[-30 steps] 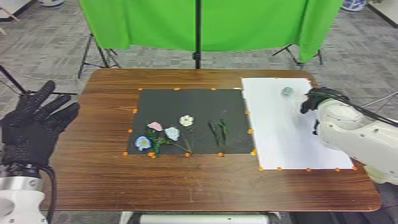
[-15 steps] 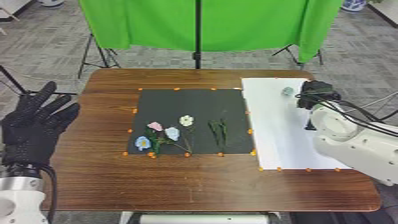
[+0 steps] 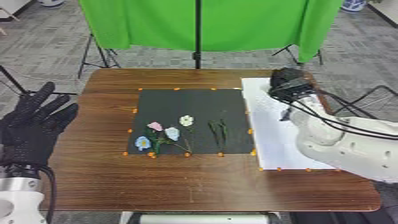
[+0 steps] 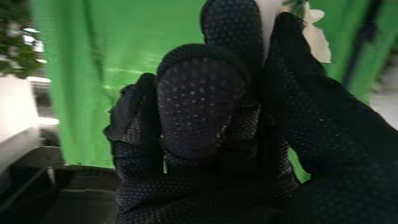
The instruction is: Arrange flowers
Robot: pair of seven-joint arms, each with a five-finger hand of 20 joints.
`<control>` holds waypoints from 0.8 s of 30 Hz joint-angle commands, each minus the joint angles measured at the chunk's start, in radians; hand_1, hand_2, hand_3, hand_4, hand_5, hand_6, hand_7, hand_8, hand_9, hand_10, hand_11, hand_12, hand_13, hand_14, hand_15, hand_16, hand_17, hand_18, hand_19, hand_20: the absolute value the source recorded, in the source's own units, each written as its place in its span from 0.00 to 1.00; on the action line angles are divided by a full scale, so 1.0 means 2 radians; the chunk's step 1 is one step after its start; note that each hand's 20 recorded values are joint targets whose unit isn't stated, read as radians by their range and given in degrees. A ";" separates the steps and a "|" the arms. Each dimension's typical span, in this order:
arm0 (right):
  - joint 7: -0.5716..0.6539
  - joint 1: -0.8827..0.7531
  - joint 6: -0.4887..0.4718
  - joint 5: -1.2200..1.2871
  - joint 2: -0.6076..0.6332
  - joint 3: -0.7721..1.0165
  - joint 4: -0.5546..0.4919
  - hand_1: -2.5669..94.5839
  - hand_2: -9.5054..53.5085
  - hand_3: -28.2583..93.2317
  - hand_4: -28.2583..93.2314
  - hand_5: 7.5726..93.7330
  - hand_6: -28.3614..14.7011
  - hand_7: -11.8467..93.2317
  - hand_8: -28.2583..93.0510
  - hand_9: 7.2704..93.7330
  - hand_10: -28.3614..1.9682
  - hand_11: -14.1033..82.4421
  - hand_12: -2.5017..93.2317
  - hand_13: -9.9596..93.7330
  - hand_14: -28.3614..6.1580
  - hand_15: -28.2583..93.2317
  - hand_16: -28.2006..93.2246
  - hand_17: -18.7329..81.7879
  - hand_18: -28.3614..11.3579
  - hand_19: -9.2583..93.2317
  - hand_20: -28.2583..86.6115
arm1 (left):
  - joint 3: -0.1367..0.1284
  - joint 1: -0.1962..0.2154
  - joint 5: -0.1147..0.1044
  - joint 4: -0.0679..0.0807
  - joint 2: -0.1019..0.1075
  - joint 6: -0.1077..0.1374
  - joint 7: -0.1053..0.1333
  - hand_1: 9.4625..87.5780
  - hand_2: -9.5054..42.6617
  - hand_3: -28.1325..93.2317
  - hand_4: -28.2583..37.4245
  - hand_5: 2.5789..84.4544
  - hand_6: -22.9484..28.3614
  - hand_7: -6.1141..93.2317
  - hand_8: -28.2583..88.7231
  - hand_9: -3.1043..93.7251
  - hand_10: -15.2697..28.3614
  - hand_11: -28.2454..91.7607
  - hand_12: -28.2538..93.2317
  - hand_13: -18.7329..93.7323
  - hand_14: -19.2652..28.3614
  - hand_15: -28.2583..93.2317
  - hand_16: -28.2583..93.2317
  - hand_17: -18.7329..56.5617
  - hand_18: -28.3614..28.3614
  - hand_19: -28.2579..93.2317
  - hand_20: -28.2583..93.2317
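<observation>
1. The brown table carries both work areas, their borders dotted with orange markers, likely to fix the layout.
2. The dark mat seems the arranging side, its flowers already laid out.
3. The white sheet, right of it, is probably where they get picked up; the right forearm covers part.
4. The left hand waits at the table's left side, fingers loosely apart, holding nothing.
5. The right hand is over the sheet's far end, thumb and fingers closed on a pale bloom – a light pinch, presumably to spare the petals. The thumb hides much of it, and the frame cuts off its green part.
6. Blue, pink and white flowers lie beside bare green stems – which stem belongs where is hard to trace.
</observation>
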 commanded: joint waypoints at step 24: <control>0.017 -0.032 -0.041 -0.004 -0.138 -0.020 -0.001 0.54 0.00 0.84 0.00 0.81 0.73 0.32 0.23 0.96 0.75 0.34 0.34 0.88 0.79 0.77 0.39 0.60 0.31 1.00 0.47 | 0.002 -0.019 0.004 0.010 0.006 -0.007 -0.026 0.14 0.34 0.86 0.00 0.36 0.59 0.17 0.17 0.33 0.78 0.45 0.33 0.36 0.96 0.66 0.15 0.13 0.98 0.72 0.29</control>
